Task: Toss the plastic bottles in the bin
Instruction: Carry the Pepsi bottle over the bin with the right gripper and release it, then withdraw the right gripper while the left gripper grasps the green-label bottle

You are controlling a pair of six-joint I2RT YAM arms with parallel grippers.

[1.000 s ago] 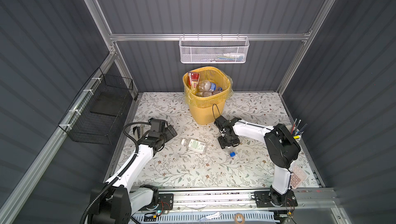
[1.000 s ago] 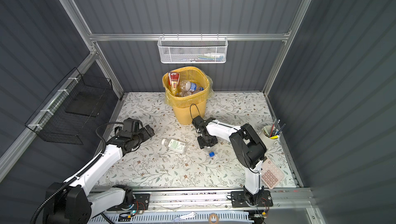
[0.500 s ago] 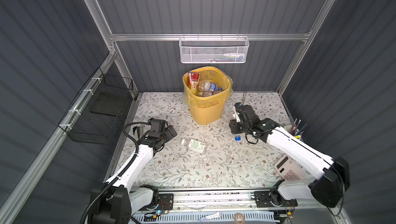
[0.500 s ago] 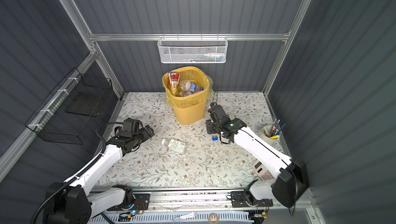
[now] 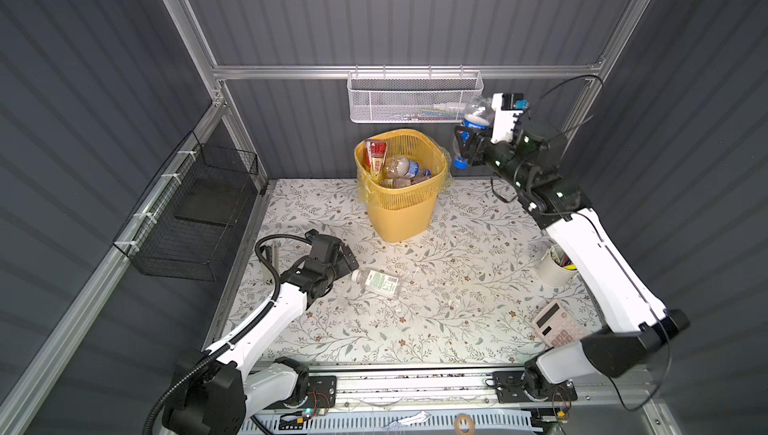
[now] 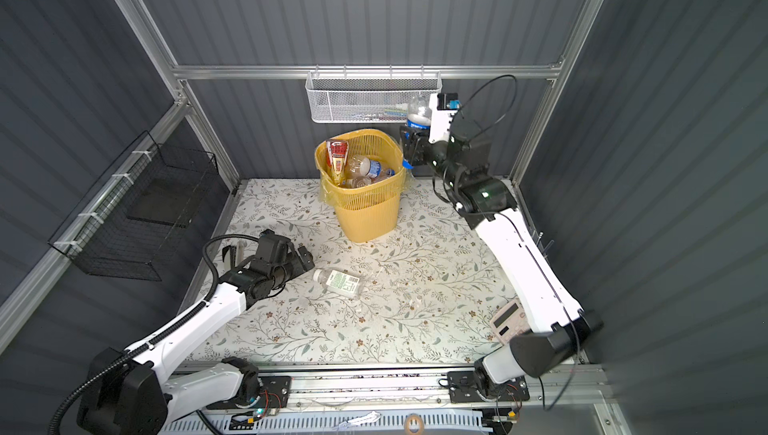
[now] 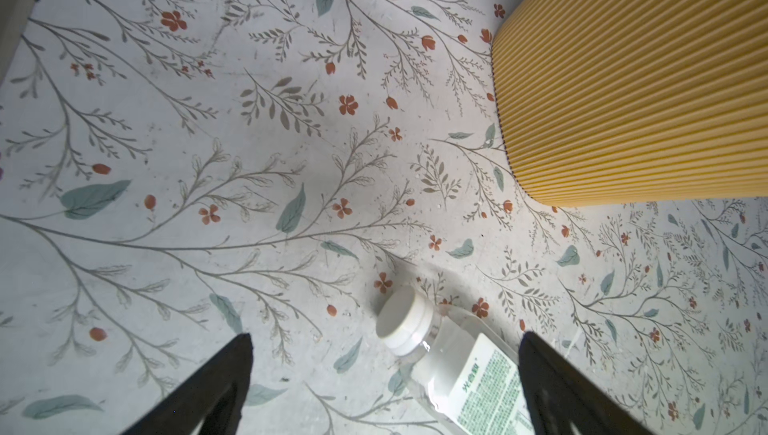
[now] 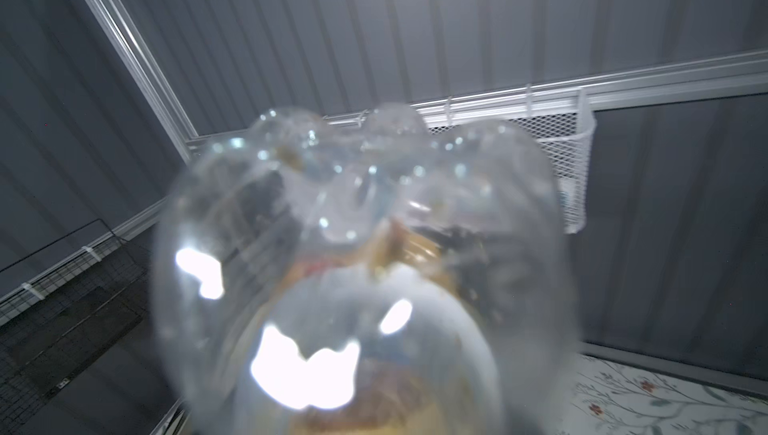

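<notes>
The right gripper is raised high above the bench's back right part and is clamped on a blue-label bottle. The bottle is held base up, with its blue cap pointing down just outside the right rim of the bin. In both top views its base overlaps the right end of the mesh basket. In the right wrist view the clear base fills most of the picture and is blurred.

The bin stands at the middle of the bench's back edge. Several bottles lie inside it, and a red-label one leans against its left wall.

The left gripper sits low near the bench's left edge, with its jaws spread wide and nothing between them. A green-label bottle lies on its side just beside the gripper, left of the bench's middle, with its white cap toward the fingers. The wrist view shows the cap between the two fingertips but touching neither.

Near the right edge stand a cup and a calculator.
</notes>
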